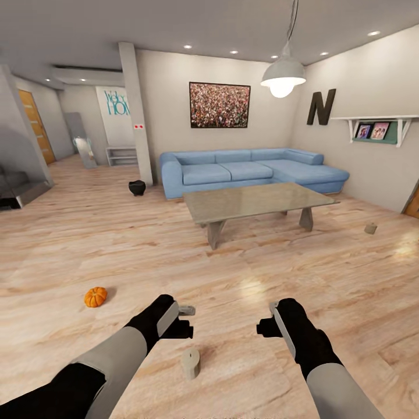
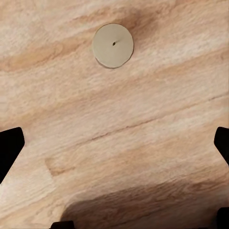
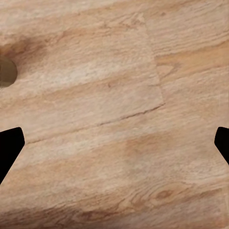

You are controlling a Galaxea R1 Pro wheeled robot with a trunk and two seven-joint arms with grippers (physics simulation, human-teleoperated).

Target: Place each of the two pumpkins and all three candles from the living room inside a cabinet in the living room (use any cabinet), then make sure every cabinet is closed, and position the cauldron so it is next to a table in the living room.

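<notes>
Both grippers, left (image 1: 185,320) and right (image 1: 266,317), hang spread apart above the plank floor (image 1: 70,244), grasping nothing. One candle (image 1: 190,363) stands near, between them; another (image 1: 370,228) far right. Pumpkin (image 1: 95,296) lies left; cauldron (image 1: 137,187) beyond, left of the sofa (image 1: 244,171) and coffee table (image 1: 256,201).

A large black letter N (image 1: 322,107) hangs on the wall above the blue sofa (image 1: 250,172). Far left of the sofa, a white poster (image 1: 115,102) carries teal lettering, partly hidden and unreadable.
</notes>
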